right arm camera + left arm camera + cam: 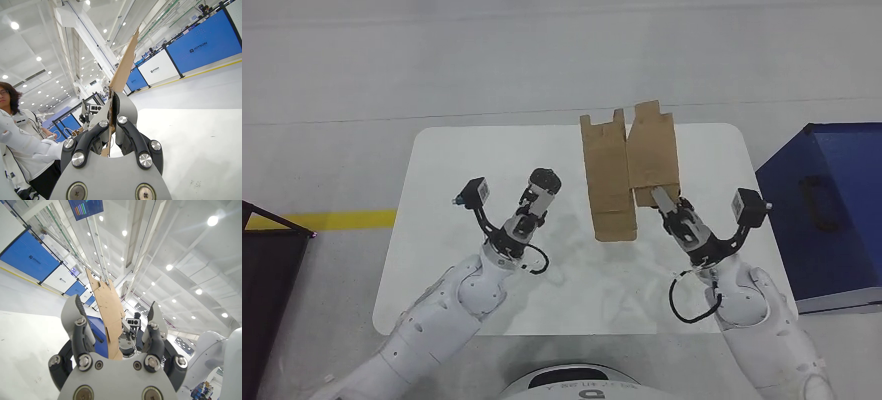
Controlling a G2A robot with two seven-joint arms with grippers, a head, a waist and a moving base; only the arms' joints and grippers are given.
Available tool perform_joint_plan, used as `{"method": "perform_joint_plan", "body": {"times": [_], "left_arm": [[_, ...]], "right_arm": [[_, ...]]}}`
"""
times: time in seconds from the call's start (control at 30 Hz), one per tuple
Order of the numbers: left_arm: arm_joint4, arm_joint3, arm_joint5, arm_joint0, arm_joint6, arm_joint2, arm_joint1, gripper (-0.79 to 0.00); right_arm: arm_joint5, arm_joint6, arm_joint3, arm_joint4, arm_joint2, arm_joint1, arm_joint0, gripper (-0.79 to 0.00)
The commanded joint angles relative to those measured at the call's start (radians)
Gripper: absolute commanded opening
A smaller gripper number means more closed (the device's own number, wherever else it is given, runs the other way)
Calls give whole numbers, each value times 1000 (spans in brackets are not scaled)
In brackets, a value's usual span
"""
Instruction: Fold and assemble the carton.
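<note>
A flat, unfolded brown carton [627, 172] is held up above the white table [442, 200], right of the table's middle. My right gripper [667, 205] is shut on the carton's near right edge; in the right wrist view the cardboard [122, 68] runs edge-on out from between the fingers [123, 106]. My left gripper [540, 183] is left of the carton, apart from it, and open. In the left wrist view its two fingers [79, 306] stand wide with nothing between them, and the carton [107, 306] hangs farther off beyond them.
A blue bin [832, 210] stands off the table's right edge. A dark frame [267, 260] sits at the left by a yellow floor line [342, 218]. The table's left half and near strip are bare white surface.
</note>
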Motion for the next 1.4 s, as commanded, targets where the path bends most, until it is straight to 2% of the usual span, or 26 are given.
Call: {"method": "perform_joint_plan", "body": {"times": [0.0,0.27,0.37,0.5,0.63,0.83,1.07,1.37], "left_arm": [[-8,5,17,-1,-16,7,-8,0],[-51,15,22,-32,-124,58,-44,0],[-48,9,20,-34,-122,57,-55,0],[-25,-2,9,-25,-125,42,-62,0],[0,-15,-2,-8,-143,21,-64,0],[28,-33,-10,18,-180,4,-68,0],[34,-31,-17,37,-200,-22,-73,0],[37,-26,-66,74,-205,-88,-72,0]], "right_arm": [[6,-11,-11,-45,-11,-3,-1,-785],[11,-73,-64,-215,-25,-11,-14,-785],[37,-109,-77,-381,-5,-12,-10,-785],[135,-222,-94,-720,-3,-14,-27,-785],[236,-315,-86,-907,-25,-16,-35,-785],[316,-362,-65,-1042,-65,-19,-25,-785],[360,-390,-53,-1062,-87,-22,-18,-785],[252,-425,-43,-838,-82,-24,-15,-785]]}}
